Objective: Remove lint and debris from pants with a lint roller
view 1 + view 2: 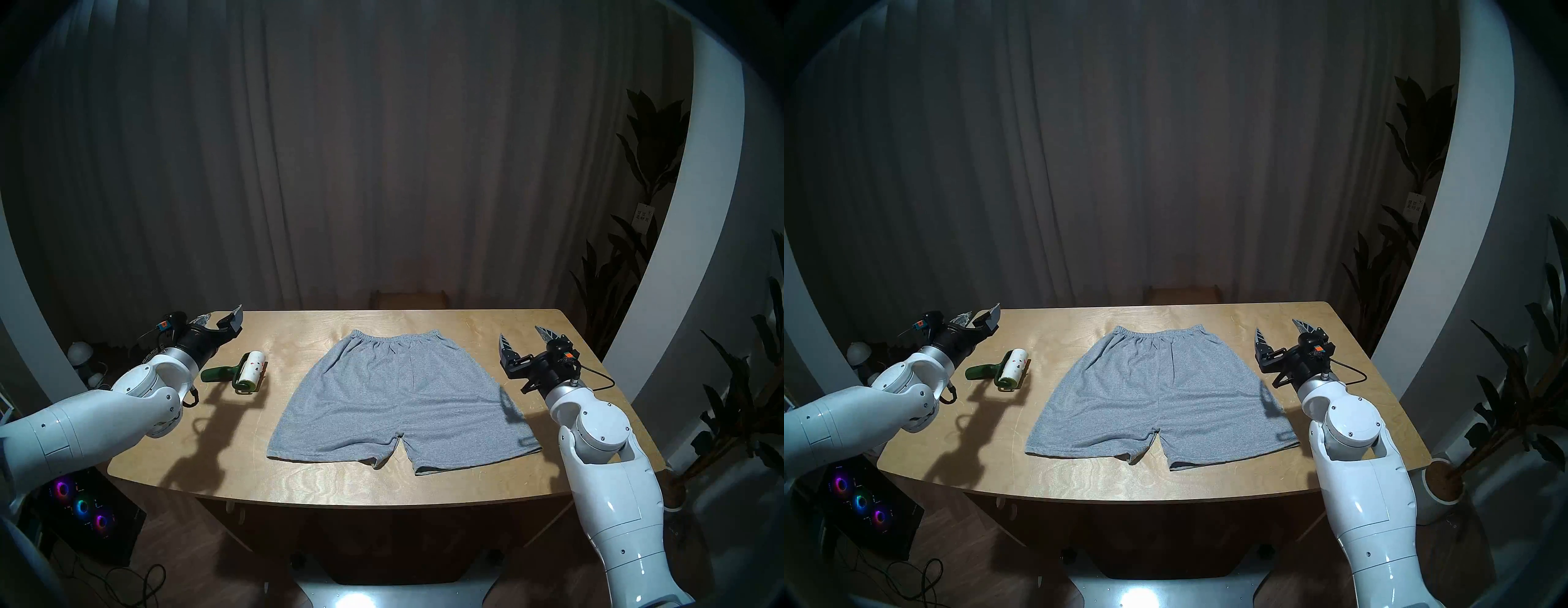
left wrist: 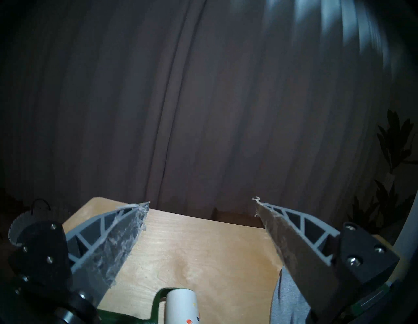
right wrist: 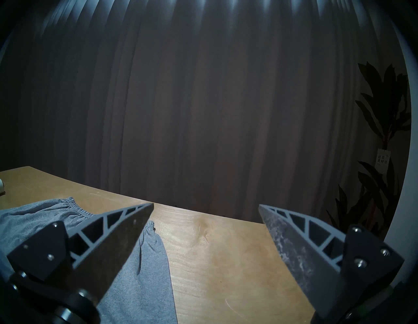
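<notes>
The grey shorts [image 1: 399, 399] lie flat at the middle of the wooden table [image 1: 339, 475], waistband at the far side. The lint roller [image 1: 250, 371] lies on the table left of them, its green handle pointing left; a few red and dark specks [image 1: 254, 364] sit on its white roll. I see no specks on the shorts. My left gripper [image 1: 218, 318] is open and empty, high above the table's left side, about over the roller. My right gripper [image 1: 519, 333] is open and empty, just right of the shorts. The roller [image 2: 181, 307] shows below the left fingers.
A dark curtain hangs behind the table. A wooden stool [image 1: 407, 297] stands just beyond the far edge. Potted plants [image 1: 636, 263] stand at the right. A computer case with lit fans [image 1: 80, 505] sits on the floor at the lower left.
</notes>
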